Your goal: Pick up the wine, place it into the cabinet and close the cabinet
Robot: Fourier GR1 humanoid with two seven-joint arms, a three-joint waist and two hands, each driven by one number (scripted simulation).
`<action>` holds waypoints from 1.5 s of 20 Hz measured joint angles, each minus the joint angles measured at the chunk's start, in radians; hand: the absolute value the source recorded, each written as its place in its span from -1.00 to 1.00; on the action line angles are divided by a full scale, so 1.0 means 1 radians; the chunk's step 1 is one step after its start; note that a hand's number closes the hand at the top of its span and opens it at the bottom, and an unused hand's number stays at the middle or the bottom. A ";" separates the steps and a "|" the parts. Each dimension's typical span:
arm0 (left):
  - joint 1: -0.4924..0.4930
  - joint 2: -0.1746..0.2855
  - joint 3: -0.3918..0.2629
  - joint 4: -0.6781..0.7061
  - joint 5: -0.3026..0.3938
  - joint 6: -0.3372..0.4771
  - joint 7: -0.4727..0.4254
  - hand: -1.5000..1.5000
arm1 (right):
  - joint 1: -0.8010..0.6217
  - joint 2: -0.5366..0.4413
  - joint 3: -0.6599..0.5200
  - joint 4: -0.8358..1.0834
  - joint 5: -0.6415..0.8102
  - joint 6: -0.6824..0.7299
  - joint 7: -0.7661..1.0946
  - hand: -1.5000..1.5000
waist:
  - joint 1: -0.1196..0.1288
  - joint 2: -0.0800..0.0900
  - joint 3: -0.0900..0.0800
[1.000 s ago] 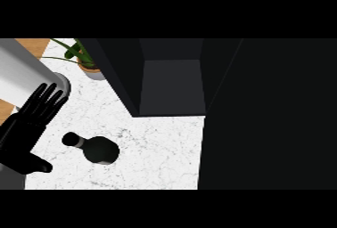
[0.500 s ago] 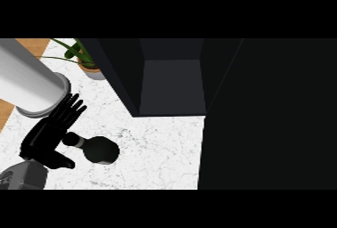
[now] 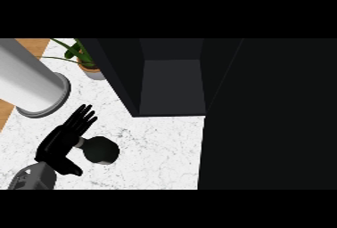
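Looking steeply down on a white marble counter (image 3: 154, 153) with fine grey veins. Near its middle sits the dark, rounded wine bottle (image 3: 102, 150), its paler grey neck pointing left toward the robot's black left hand (image 3: 59, 142). Whether the bottle stands upright or lies on its side cannot be told from this angle.

The left hand rises from a short grey wrist piece (image 3: 31, 179) at the lower left corner. Its fingers (image 3: 82, 116) are straight and slightly spread, pointing up and to the right, and the thumb (image 3: 68, 168) juts out toward the lower right. The palm overlaps the end of the bottle's neck; nothing is curled round the bottle, and contact cannot be confirmed.

Above the hand, a large pale grey cylinder (image 3: 26, 80) slants in from the upper left and ends in a rimmed edge.

Behind the bottle, well apart from it, the tall dark cabinet (image 3: 172, 84) stands open, showing a grey interior. A wide dark panel (image 3: 270, 116) fills the right side. A green leafy plant in a small pot (image 3: 91, 70) stands at the cabinet's left. The right hand does not show.
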 measured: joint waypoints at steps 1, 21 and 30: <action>-0.018 0.009 0.002 0.040 0.000 -0.010 -0.003 -1.00 | -0.009 0.002 -0.003 0.002 0.000 0.001 0.002 -1.00 | -0.001 0.001 0.000; -0.143 -0.042 -0.026 0.381 -0.055 0.024 -0.155 -1.00 | -0.029 0.031 0.007 0.017 0.011 0.006 0.003 -1.00 | -0.006 0.004 -0.001; -0.172 -0.077 -0.055 0.426 -0.045 -0.046 -0.119 1.00 | -0.018 0.039 0.026 0.020 0.016 0.012 -0.004 -1.00 | -0.012 0.004 -0.002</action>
